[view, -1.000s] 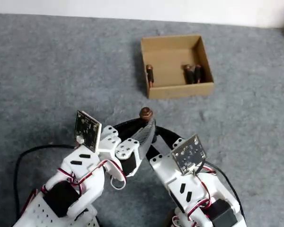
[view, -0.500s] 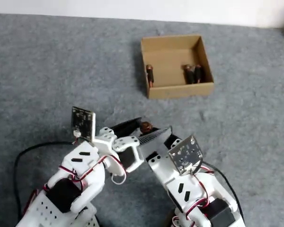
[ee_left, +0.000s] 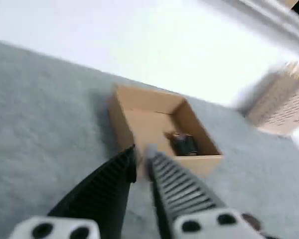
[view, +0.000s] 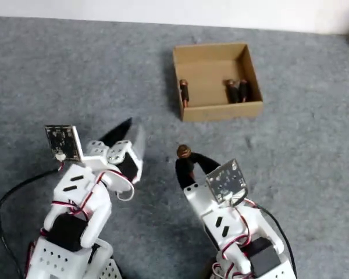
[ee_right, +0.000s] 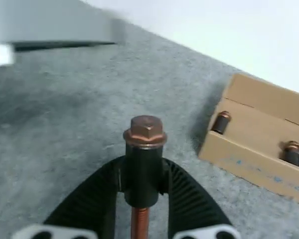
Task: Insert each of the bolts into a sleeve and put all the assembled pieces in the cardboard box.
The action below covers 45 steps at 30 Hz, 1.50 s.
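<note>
So the right pincer [ee_right: 142,175] is clamped on a black sleeve [ee_right: 143,160] with a bolt [ee_right: 144,130] through it. The pair stands upright between the jaws. The copper hex head pokes out above the fingertips and the threaded end hangs out below the sleeve. From the high view you can see the same bolt head [view: 184,152] sitting right at the tip of the right pincer [view: 189,168].

The left pincer [ee_left: 142,153] has its jaws pretty much together, with just a sliver of gap and nothing between them. In the high view the left pincer [view: 132,129] sits off to the left of the right one, well apart, not touching it or the bolt.

The cardboard box [view: 218,110] is out ahead of both pincers on the grey carpet [view: 75,70]. It's a bit to the right past the right pincer's tips and further right from the left one's. There are three assembled pieces in it. One [view: 184,92] lies along the wall nearer the left pincer's side. The other two [view: 237,90] are side by side against the far side, close to the front wall.
</note>
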### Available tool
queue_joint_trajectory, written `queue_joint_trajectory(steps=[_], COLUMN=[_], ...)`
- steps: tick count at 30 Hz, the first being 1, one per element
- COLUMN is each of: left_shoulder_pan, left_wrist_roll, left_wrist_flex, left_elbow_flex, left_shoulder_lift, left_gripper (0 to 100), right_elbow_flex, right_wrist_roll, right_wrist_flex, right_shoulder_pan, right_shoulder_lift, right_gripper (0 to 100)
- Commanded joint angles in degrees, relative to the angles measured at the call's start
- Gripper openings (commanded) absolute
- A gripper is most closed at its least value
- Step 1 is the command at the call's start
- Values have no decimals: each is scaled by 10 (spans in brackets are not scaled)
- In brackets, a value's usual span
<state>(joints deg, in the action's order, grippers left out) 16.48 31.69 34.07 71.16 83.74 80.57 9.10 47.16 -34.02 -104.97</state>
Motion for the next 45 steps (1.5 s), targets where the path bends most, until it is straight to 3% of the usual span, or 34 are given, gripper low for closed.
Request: queue_joint_trajectory(steps=[1,7,12,15,21,30,38,45], left_shoulder_pan=[-38,-44,-44,-44,-67,-72,-71,-70], left_wrist_roll=[-77,-201,-200,-200,-200,-203,-203,-203], left_wrist_flex=[-6,-5,-9,-9,-12,-59,-59,-59], left_elbow_flex=[-4,38,51,52,62,87,87,87], left_shoulder_lift=[0,0,0,0,0,0,0,0], left_gripper=[6,7,7,7,7,7,7,9], right_elbow_flex=[8,66,67,-3,-219,-668,-1004,-1201], right_wrist_roll=[6,35,66,70,70,70,68,67], right_wrist_flex=[-45,-111,-118,-133,-186,-189,-44,78], right_shoulder_pan=[20,21,53,88,167,237,281,279], right_shoulder_lift=[-3,0,4,60,373,943,1272,1394], right_gripper=[5,5,5,5,5,5,5,5])
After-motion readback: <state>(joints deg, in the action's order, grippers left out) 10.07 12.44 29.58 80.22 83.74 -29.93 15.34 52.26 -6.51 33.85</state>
